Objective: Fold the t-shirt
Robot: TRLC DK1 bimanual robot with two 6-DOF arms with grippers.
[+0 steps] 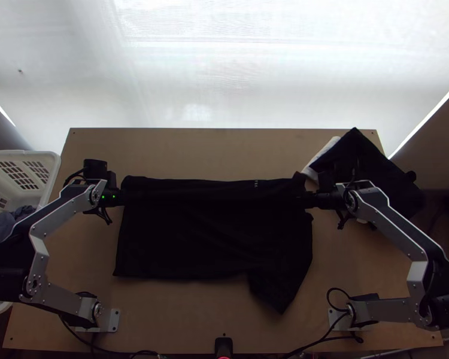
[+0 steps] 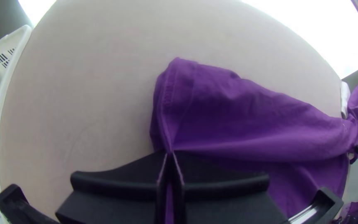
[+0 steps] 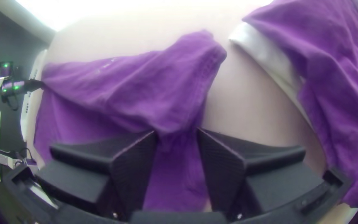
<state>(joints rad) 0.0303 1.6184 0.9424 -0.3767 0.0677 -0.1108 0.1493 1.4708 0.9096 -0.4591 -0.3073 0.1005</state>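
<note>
While the left gripper (image 1: 121, 197) has its two flat fingers pressed together on the t-shirt (image 1: 212, 239), with cloth caught at the tips by one short side, the right gripper (image 1: 309, 198) is at the opposite side with its fingers parted, a clear gap between them. Cloth shows in that gap in the right wrist view; whether the fingers press on any of it, I cannot tell. Between the two grippers a crease runs across the shirt, setting off a strip along its far edge. The rest lies spread toward the near side of the wooden table (image 1: 182, 317), one corner jutting nearward on the right. It looks black from above, purple from the wrists. Beyond the right gripper a second dark garment (image 1: 368, 161) lies bunched at the table's far right corner, a white cloth (image 1: 325, 153) partly under it. Out past the left arm stands a white basket (image 1: 52, 163) with greyish cloth (image 1: 8, 226) inside, and at the near edge sits a small black device (image 1: 223, 345) with a red light.
</note>
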